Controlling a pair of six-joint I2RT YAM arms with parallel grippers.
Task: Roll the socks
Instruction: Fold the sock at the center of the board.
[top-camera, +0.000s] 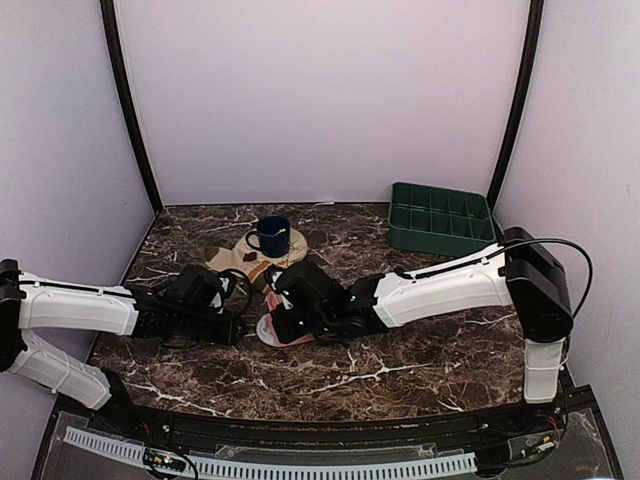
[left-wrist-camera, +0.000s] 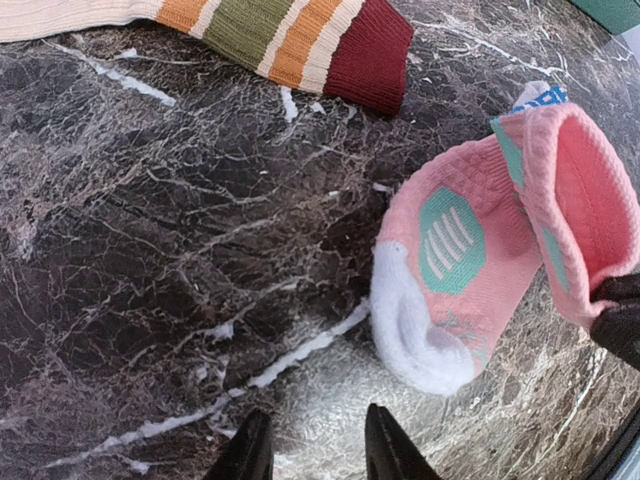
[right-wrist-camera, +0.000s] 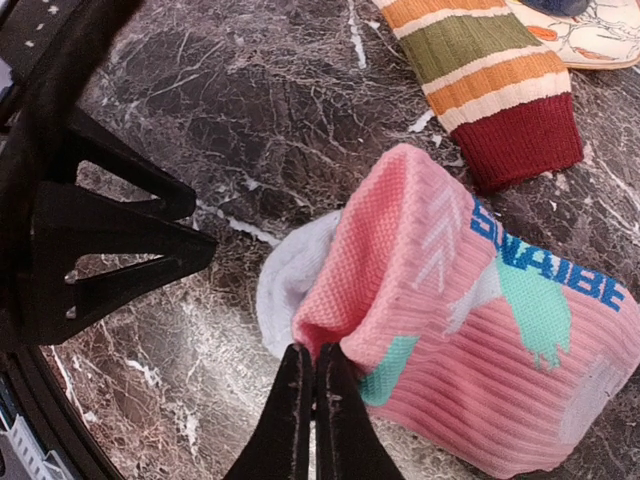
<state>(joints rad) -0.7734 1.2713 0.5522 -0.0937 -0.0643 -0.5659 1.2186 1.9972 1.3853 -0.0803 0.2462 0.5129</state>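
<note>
Progress judged early. Found pink sock (right-wrist-camera: 480, 330) doubled over on tabletop (right-wrist-camera: 250, 120), its edge pinched in clenched right pincer (right-wrist-camera: 313, 352). Found left pincer (left-wrist-camera: 310, 425) released and empty, near it. Noted striped sock (left-wrist-camera: 270, 35) flat just beyond, not yet rolled.

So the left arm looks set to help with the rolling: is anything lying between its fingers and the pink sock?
Nothing visible. Only bare table lies between the left fingers and the pink sock; the striped sock lies clear of that path.
</note>
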